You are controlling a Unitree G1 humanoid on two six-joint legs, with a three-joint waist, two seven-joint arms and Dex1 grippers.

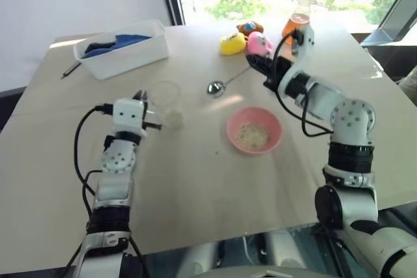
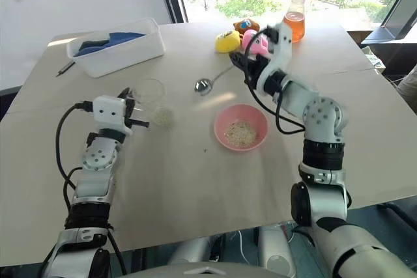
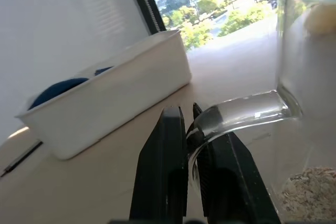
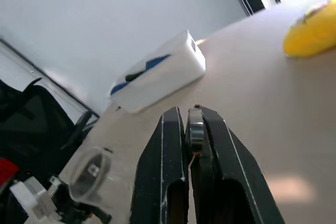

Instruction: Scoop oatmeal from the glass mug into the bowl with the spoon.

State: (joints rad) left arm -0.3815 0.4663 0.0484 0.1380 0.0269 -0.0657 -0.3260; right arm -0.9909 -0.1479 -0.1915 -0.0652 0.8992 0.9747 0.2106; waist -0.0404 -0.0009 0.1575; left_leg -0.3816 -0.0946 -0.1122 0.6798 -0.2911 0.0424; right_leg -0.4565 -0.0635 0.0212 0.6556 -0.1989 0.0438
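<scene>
- The left gripper (image 3: 195,129) has its two black fingers clamped on the curved side handle of the clear glass mug (image 1: 164,99); the mug body lies just beyond the fingertips.
- A small heap of pale beige oatmeal (image 3: 308,187) sits in the mug bottom; more flakes lie in the shallow round pink bowl (image 1: 254,130), between the two arms.
- The right gripper (image 4: 190,129) has its fingers closed on the thin handle of the shiny silver spoon (image 1: 216,87), whose oval head hangs above the table beyond the bowl.
- The white rectangular plastic tub (image 1: 124,47) stands at the far left.

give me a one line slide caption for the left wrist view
Left gripper shut on the handle of the clear glass mug, pale oatmeal flakes at its bottom, white rectangular plastic tub behind.
</scene>
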